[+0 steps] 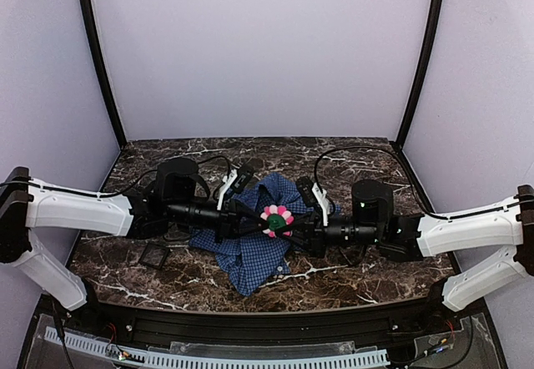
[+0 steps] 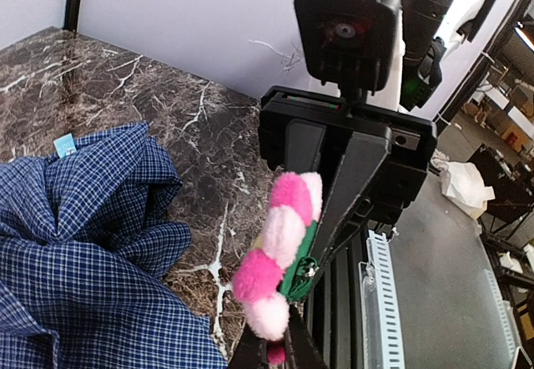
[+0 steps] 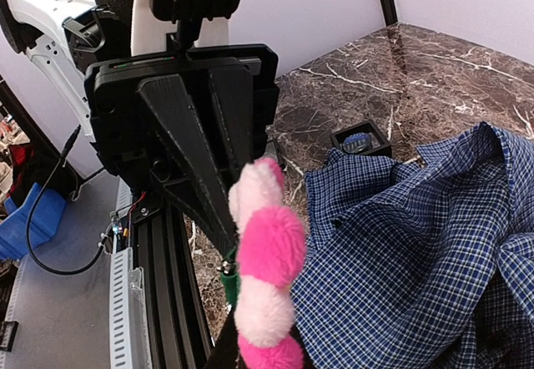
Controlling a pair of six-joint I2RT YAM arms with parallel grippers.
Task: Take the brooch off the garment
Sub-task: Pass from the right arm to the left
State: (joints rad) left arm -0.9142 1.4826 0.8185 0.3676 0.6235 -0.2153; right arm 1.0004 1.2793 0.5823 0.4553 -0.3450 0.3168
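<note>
The brooch (image 1: 276, 219), a fluffy flower with pink and pale-pink petals and a green centre, hangs above the middle of the table between both arms. My left gripper (image 1: 264, 217) reaches it from the left and my right gripper (image 1: 290, 229) from the right, each shut on its edge. In the left wrist view the brooch (image 2: 279, 252) stands edge-on with a lower petal pinched in my left gripper (image 2: 275, 354). The right wrist view shows the brooch (image 3: 267, 252) rising from my right gripper (image 3: 250, 361). The garment (image 1: 250, 252), a blue checked shirt, lies crumpled beneath; marble shows between the garment (image 2: 75, 244) and the brooch.
A small black square tray (image 1: 154, 255) sits on the marble to the left of the shirt, and the tray (image 3: 360, 140) also shows in the right wrist view. A light-blue tag (image 2: 64, 144) pokes from the shirt. Black rails edge the table front.
</note>
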